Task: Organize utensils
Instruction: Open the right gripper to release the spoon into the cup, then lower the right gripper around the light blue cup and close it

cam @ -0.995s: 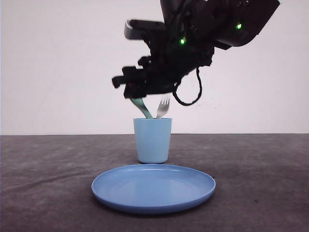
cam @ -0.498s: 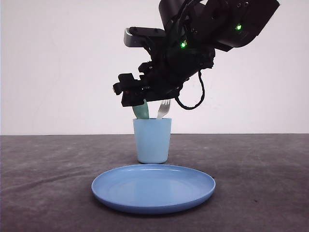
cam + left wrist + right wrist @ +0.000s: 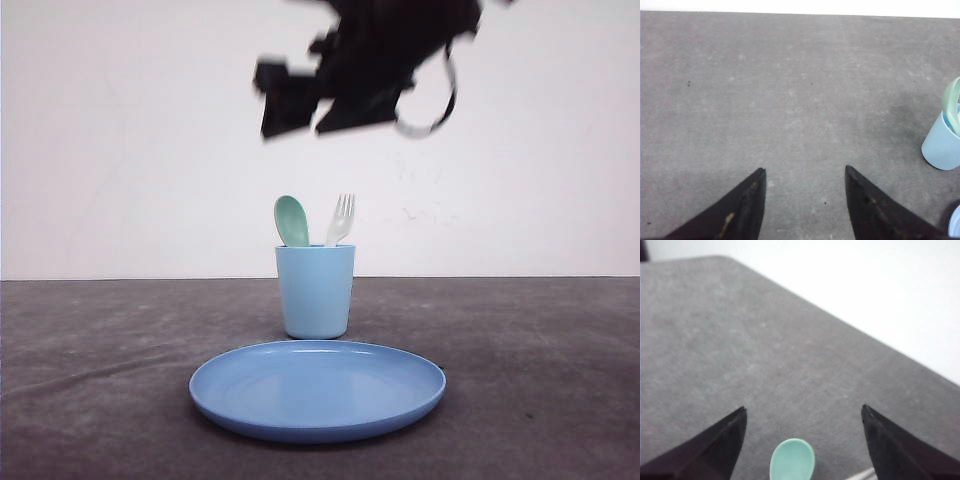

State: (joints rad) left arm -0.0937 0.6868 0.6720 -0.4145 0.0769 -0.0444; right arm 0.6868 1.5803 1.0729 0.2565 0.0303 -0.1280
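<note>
The left tool (image 3: 805, 200) is hanging wide apart and empty over bare worktop (image 3: 790, 100). The spoon (image 3: 292, 221) and fork (image 3: 341, 219) are standing heads-up in the cup (image 3: 315, 291), behind the plate (image 3: 318, 388), about midway between the worktop's side edges. The right tool (image 3: 802, 440) is hovering above them, spread wide, holding nothing; it appears blurred in the front view. Retreat should be running straight up, clear of both handles.

Front camera sits low, level with the grey tabletop (image 3: 560, 400); both wrist cameras look down, sharing the pale mint-green plastic spoon (image 3: 792, 459)
</note>
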